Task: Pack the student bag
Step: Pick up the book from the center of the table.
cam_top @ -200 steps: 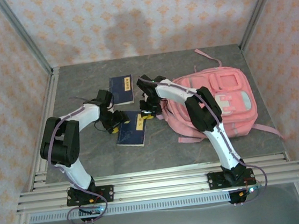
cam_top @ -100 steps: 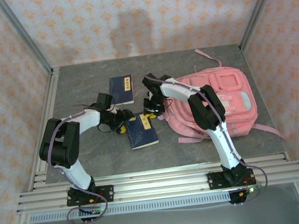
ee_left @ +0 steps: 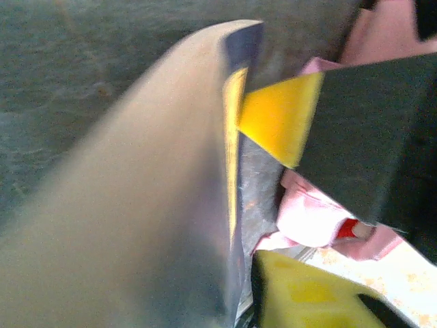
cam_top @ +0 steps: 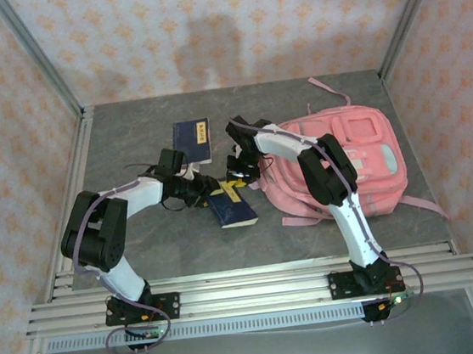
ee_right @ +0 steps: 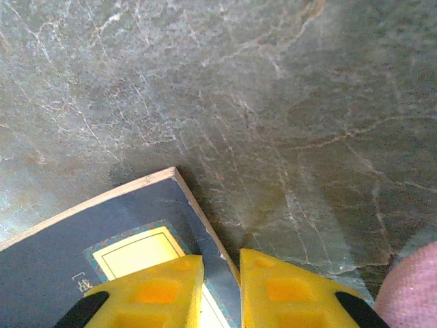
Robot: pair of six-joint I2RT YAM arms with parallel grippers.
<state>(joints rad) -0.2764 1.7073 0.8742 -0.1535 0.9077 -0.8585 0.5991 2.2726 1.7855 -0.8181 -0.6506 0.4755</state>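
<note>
Left gripper is closing on book; right gripper (ee_right: 220, 273) nearly shut, hold untellable. Bag (cam_top: 372, 170), beyond the fingertips, must be entered next.

Two dark blue books in all: the far book (cam_top: 192, 141) lies toward the back, and the near book (cam_top: 234, 207) lies closer to the front, left of centre. One pink student bag (cam_top: 363, 162) is on the right. Two robot arms, the left arm (cam_top: 128, 198) and the right arm (cam_top: 336, 187). One grey table (cam_top: 128, 129).
</note>
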